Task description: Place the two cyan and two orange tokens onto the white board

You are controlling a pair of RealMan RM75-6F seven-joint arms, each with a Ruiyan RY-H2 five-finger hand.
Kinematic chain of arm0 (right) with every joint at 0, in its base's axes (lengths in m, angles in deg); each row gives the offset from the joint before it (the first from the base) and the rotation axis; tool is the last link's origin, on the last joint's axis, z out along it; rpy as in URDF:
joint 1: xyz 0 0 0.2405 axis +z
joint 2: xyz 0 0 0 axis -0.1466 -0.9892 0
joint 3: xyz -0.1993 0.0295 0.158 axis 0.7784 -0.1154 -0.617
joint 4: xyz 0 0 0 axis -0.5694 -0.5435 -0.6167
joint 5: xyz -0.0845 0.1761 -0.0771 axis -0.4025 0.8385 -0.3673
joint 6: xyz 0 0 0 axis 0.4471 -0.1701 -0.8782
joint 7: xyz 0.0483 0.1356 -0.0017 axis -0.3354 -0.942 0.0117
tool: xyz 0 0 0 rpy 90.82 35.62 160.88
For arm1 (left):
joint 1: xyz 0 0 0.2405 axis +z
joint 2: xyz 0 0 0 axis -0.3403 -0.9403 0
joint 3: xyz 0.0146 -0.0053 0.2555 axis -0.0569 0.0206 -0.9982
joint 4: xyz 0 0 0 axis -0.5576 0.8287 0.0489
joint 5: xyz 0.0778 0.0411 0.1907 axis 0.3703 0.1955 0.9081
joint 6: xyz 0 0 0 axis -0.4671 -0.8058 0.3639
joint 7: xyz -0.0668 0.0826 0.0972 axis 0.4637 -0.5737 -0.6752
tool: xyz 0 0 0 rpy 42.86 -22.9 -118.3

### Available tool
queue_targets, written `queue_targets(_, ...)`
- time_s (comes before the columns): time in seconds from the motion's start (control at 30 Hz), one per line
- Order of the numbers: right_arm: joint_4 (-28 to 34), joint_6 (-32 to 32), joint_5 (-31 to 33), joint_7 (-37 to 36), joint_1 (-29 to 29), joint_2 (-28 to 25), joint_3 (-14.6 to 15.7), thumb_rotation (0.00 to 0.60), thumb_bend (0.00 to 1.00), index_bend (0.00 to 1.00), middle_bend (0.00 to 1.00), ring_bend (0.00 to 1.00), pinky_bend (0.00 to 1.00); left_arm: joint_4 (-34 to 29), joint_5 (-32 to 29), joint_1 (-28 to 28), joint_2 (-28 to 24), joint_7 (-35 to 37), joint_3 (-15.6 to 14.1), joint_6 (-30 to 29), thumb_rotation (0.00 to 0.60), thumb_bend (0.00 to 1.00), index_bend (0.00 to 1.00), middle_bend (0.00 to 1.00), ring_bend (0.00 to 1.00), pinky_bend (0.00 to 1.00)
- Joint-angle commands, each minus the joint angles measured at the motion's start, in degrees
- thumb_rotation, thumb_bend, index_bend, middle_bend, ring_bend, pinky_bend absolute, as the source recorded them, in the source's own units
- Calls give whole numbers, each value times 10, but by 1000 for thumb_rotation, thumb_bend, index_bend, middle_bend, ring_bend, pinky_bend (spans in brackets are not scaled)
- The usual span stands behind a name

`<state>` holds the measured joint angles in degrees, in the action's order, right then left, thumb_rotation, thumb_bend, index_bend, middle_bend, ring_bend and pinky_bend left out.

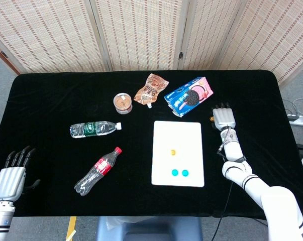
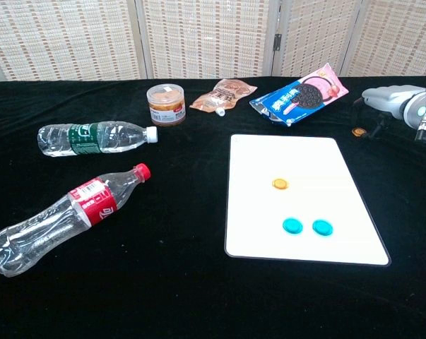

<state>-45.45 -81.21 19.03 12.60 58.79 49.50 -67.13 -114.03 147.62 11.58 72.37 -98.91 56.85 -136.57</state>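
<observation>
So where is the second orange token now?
It lies on the black cloth, off the white board to its upper right: the orange token sits beside the right hand.

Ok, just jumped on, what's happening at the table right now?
The robot is putting tokens on the white board. Two cyan tokens and one orange token already lie on it. The second orange token sits on the black cloth off the board's far right corner, and the right hand hovers right beside it, holding nothing. The left hand rests open at the near left edge.
</observation>
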Motion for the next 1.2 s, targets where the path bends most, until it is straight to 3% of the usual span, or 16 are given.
queue_targets(0.03,-14,7,1,2,3,7,-3,600,461,342,214,73,0,0,0,0,0,0,0,1,600,253,81,62,117,0)
queue_targets(0.67,-77,34,-6,-4,9,36,-16,600,462,378,224,76,0,4,-4,-5,4,-4,1,7,600,253,81,62,118,0)
queue_targets(1.2,-93,37,-31,-18,13,48,-23,600,461,437,246,82,0,9,-7,-5,6,0,0,10,600,253,81,62,117,0)
